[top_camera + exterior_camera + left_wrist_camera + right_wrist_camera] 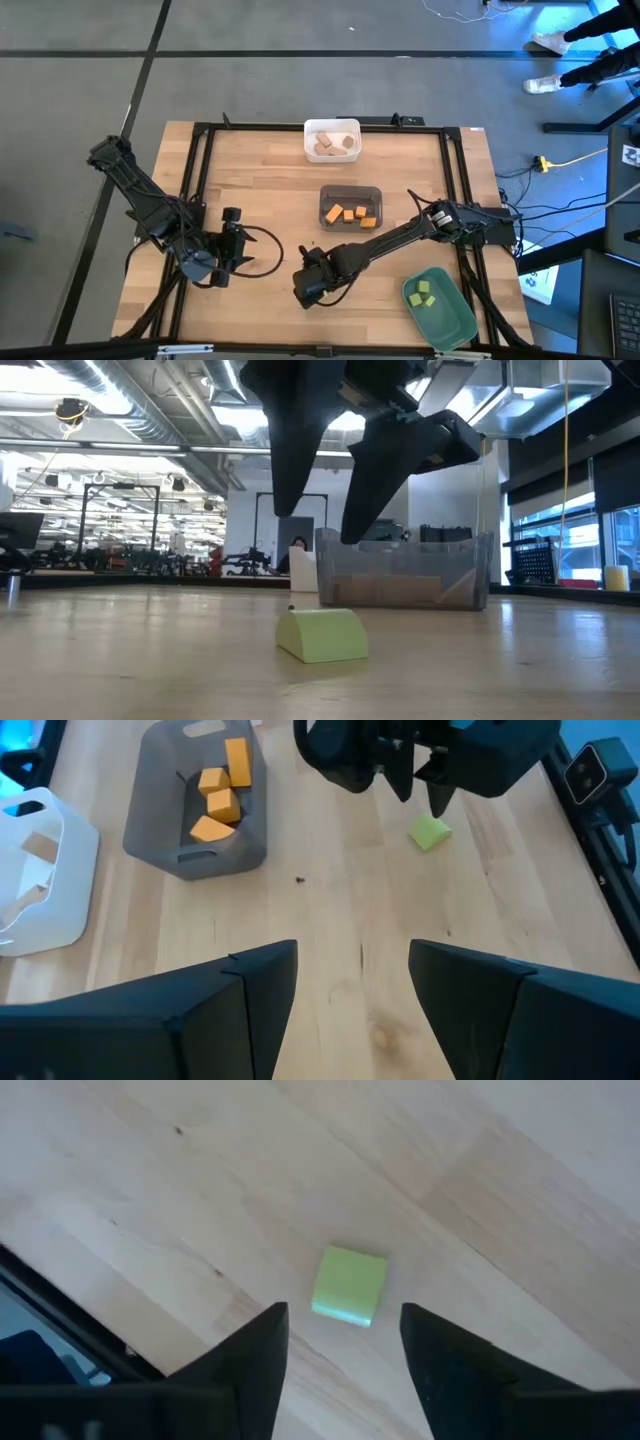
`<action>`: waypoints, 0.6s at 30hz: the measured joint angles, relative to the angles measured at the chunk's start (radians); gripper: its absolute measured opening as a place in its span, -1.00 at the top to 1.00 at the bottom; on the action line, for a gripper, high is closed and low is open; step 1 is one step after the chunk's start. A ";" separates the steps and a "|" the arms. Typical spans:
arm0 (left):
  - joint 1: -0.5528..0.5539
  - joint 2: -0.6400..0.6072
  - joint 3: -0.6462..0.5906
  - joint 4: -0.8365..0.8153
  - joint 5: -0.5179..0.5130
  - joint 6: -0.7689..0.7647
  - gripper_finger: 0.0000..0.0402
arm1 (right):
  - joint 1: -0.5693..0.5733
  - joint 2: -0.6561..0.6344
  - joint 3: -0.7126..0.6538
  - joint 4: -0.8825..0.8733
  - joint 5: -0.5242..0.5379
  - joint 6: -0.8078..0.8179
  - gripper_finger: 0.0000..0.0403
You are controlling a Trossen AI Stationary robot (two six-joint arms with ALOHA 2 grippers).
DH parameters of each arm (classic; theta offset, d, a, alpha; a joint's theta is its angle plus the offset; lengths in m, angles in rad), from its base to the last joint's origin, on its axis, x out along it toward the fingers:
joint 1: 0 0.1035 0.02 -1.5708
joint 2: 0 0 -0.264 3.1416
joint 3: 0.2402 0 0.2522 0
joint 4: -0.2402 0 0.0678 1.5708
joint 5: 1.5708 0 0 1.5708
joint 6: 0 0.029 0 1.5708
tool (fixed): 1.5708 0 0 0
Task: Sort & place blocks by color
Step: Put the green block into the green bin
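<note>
One light green block (322, 635) lies alone on the bare wood, near the table's front edge at its middle. It also shows in the right wrist view (349, 1285) and the left wrist view (430, 832). My right gripper (318, 528) hangs straight above it, open, fingers pointing down with their tips clear of the block. In the high view this gripper (308, 290) hides the block. My left gripper (232, 245) waits open at the front left, holding nothing. Orange blocks (350, 214) lie in the dark grey bin, tan ones (332, 145) in the white bin, green ones (422, 293) in the green bin.
The white bin (310, 150) stands at the far middle. The dark grey bin (326, 200) is at the table's centre and the green bin (455, 320) at the front right. A black frame runs round the tabletop. A person's legs show beyond the far right corner.
</note>
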 joint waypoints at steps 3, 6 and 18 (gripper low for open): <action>0.000 0.000 0.000 -0.006 0.001 0.000 0.07 | 0.000 0.001 0.000 -0.002 0.001 0.004 0.07; 0.000 0.000 0.000 -0.019 0.001 0.000 0.07 | 0.000 0.001 -0.013 0.004 0.003 0.012 0.10; 0.000 0.000 0.000 -0.023 0.001 0.000 0.07 | 0.002 0.008 -0.018 0.008 0.007 0.028 0.11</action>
